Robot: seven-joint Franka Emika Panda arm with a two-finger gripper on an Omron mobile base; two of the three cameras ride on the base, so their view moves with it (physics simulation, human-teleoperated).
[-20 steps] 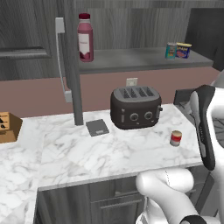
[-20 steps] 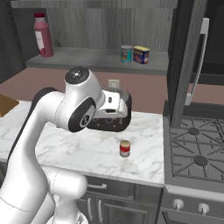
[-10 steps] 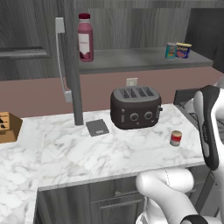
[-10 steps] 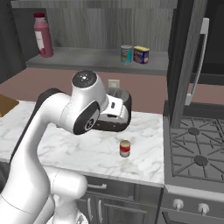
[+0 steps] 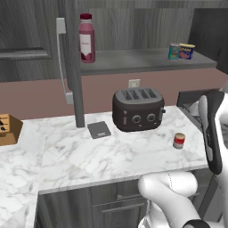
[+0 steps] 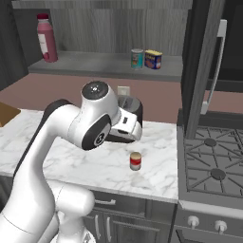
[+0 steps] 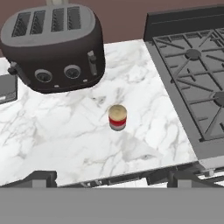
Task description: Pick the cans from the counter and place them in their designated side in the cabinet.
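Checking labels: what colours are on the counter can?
White with a red band and tan top, clearest in the hand view.

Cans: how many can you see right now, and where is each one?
2. The red-banded can stands on the counter, right of the toaster. The teal can sits on the cabinet shelf, beside the blue tin. Others could be hidden behind the door.

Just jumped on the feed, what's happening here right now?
The arm is above the counter, its hand camera looking down at the red-banded can, which stands alone in front of the toaster. Nothing is gripped yet. The teal can already stands on the cabinet shelf, beside the blue tin.
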